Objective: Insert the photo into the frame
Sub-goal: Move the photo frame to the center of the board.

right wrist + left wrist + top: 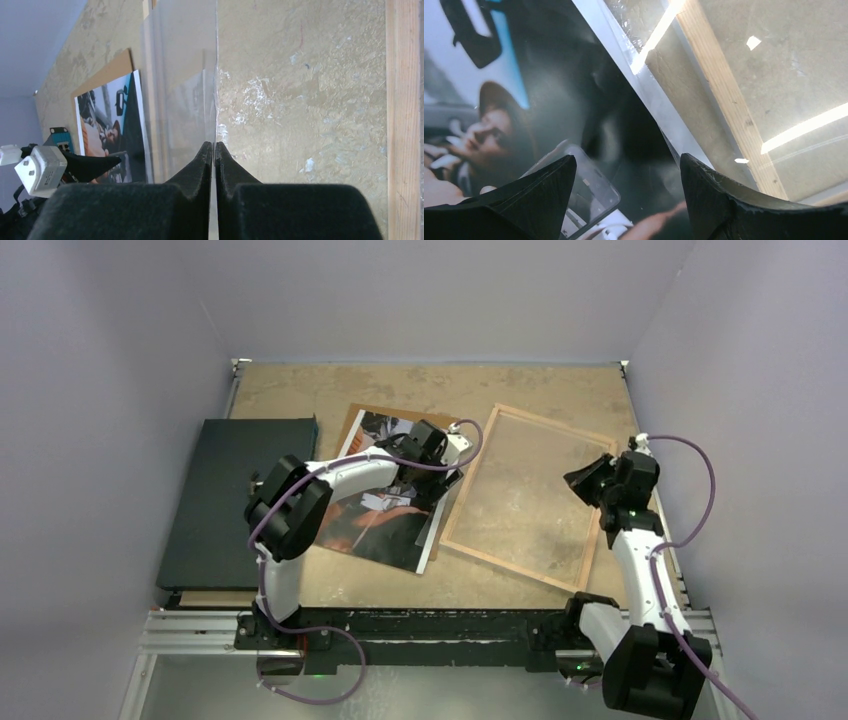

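Left gripper (626, 165): jaws spread wide, nothing between them, hovering just above the photo (549, 100). It's over the photo's dark area, close to the white strip (649, 95) on the edge facing the frame (724, 100). The photo lies flat just left of the frame, its white strip running alongside the frame's left wood rail. I can't tell if they touch. A brown backing board (352, 420) pokes out from under the photo's corner far from the frame.

Right gripper (214, 146): fingers pinched together at the frame's right side. The thin edge of the clear pane (185, 100) runs straight up from between the tips, so it looks gripped. The frame lies wood side up on the table (400, 385). A dark board (235, 500) sits beyond the photo, well left of the frame.
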Motion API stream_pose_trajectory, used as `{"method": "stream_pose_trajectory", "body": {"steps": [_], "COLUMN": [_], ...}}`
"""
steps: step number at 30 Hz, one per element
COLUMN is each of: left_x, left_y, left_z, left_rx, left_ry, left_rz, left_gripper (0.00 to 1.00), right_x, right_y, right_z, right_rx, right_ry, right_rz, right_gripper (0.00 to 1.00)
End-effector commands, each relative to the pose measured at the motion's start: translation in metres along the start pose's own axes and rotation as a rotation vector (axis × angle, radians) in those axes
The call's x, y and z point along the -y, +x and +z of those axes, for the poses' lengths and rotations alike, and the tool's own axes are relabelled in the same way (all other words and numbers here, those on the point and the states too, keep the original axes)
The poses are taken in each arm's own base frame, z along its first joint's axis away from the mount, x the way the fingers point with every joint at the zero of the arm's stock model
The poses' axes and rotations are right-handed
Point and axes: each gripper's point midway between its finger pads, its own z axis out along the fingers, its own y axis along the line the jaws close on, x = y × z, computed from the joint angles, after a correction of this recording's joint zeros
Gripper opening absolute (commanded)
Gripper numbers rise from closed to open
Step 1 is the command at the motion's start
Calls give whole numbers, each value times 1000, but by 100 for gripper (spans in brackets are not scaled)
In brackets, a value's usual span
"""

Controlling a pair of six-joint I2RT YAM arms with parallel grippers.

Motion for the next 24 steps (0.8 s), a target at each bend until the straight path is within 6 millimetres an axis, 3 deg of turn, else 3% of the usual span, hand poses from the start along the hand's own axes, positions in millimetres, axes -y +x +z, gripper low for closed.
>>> {"method": "stream_pose_trajectory", "body": {"steps": [1,6,10,15,24], "left_x": [-14,-11,-8,-5,-5], "left_y": [-17,-7,-2,0,2], "left_z": [7,15,18,18,16], "left_rx": [40,19,9,2,-1], "left_ry": [-47,-34,-30,-22,-25], "left_rz": [29,34,40,46,50], "left_gripper": [74,73,74,74,73], "right_x": [-2,-3,-11,-26,-56], "right_y": [-13,5,15,20,38], "right_z": [-1,3,4,-1,-12], "right_rx": [89,48,11,-16,-137], "right_ry": [-26,-78,-150,-234,-432], "right_rz": [-1,29,44,34,15], "right_gripper": [10,37,50,54,52]}}
